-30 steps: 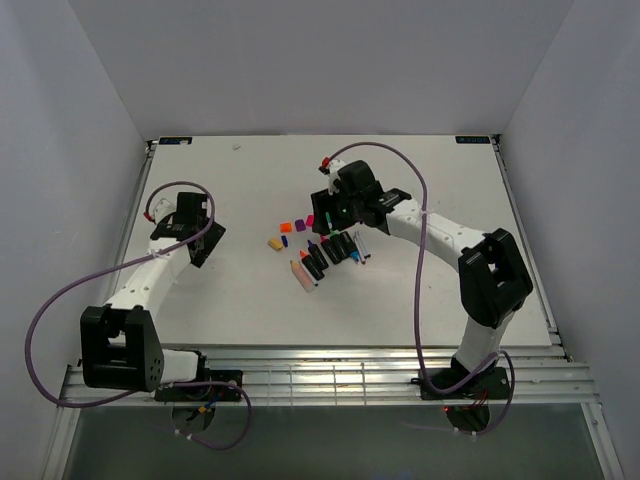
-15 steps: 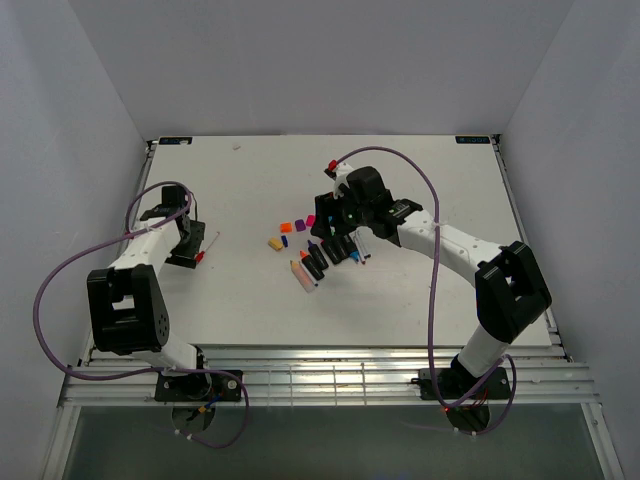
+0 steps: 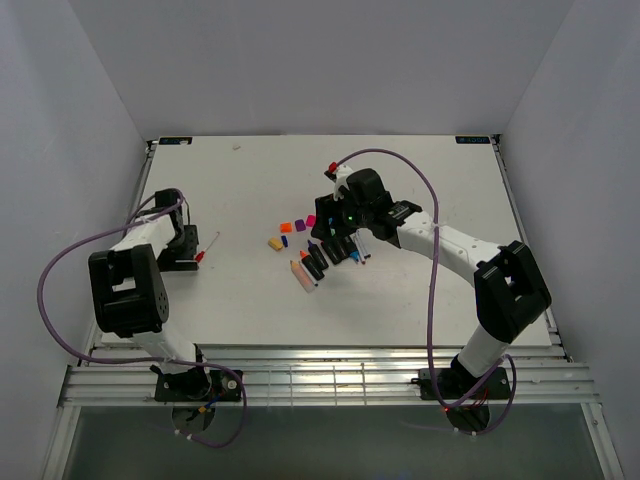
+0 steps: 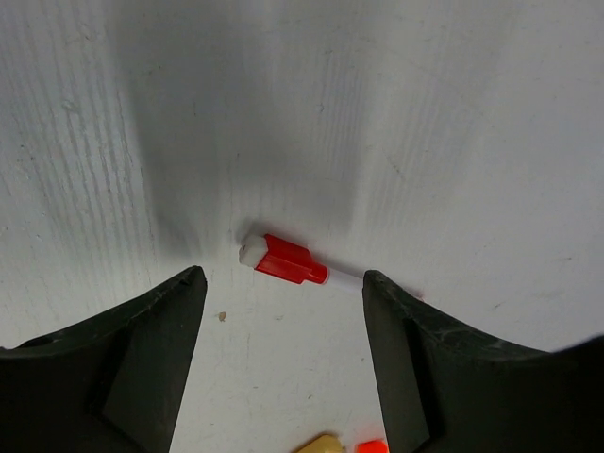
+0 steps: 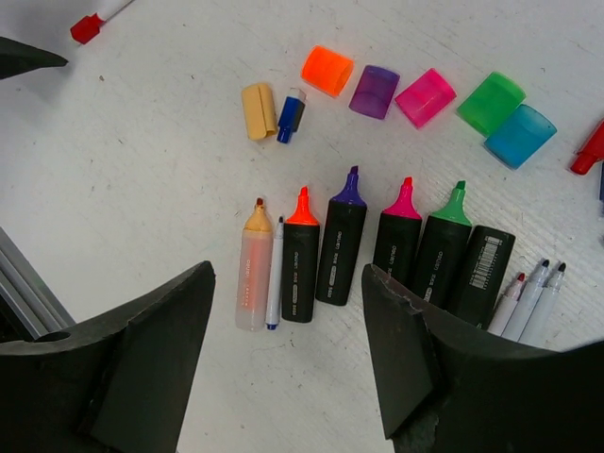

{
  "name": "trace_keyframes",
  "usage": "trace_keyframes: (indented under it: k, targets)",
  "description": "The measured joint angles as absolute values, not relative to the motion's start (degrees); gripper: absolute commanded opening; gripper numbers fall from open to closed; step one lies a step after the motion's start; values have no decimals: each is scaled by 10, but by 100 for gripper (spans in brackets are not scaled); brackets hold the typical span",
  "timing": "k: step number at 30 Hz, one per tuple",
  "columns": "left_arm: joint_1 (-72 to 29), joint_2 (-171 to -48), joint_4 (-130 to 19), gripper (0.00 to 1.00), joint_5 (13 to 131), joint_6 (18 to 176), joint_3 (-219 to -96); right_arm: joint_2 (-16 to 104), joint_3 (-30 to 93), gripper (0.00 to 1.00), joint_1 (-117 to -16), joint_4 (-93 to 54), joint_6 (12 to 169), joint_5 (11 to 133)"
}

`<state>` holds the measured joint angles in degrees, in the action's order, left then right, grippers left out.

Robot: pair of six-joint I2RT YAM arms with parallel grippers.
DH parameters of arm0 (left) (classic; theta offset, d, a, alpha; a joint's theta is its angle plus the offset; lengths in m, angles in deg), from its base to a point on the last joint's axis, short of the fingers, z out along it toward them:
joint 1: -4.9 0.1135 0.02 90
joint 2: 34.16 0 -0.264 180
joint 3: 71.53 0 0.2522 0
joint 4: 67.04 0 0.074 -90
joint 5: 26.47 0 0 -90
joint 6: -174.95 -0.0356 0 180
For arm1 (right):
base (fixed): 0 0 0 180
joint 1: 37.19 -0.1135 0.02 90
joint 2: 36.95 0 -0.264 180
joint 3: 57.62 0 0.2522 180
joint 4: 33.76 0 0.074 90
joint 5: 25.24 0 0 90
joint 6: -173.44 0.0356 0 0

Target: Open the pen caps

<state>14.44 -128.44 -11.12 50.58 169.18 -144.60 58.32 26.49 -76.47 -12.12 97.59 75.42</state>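
A thin white pen with a red cap [image 4: 283, 260] lies alone on the table [image 3: 250, 180], just beyond my left gripper [image 4: 283, 283], which is open and holds nothing. From above, this pen [image 3: 208, 250] is right of the left gripper [image 3: 192, 255]. My right gripper [image 5: 288, 274] hovers open over a row of uncapped pens: pale orange [image 5: 253, 274], thin blue [image 5: 275, 283], orange [image 5: 301, 260], purple [image 5: 340, 241], pink [image 5: 399, 236] and green [image 5: 444, 250]. Loose caps lie beyond them: yellow [image 5: 258, 110], orange [image 5: 327, 70], purple [image 5: 375, 92], pink [image 5: 425, 97], green [image 5: 491, 103], blue [image 5: 520, 136].
A black-bodied pen [image 5: 481, 274] and three thin uncapped pens [image 5: 528, 297] end the row on the right. A small dark blue cap [image 5: 291, 113] lies by the yellow one. Purple cables [image 3: 430, 260] loop over both arms. The table's metal rail [image 3: 330, 365] runs along the near edge.
My left gripper has opened slightly wider and moved down and a little to the left. The right arm shifted slightly over the pen row.
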Motion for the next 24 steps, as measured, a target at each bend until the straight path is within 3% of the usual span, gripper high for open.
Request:
trace_keyframes:
  k: [8, 14, 20, 24]
  targets:
    - [145, -1319, -117, 78, 545, 1720, -1446, 583, 264, 69, -765, -126, 975, 753]
    - [146, -1320, -116, 72, 546, 1727, -1446, 583, 253, 69, -765, -128, 974, 750]
    - [146, -1323, -105, 52, 538, 1730, -1447, 577, 247, 69, -765, -129, 970, 742]
    - [146, -1334, -88, 50, 530, 1731, -1460, 563, 240, 70, -765, -130, 966, 733]
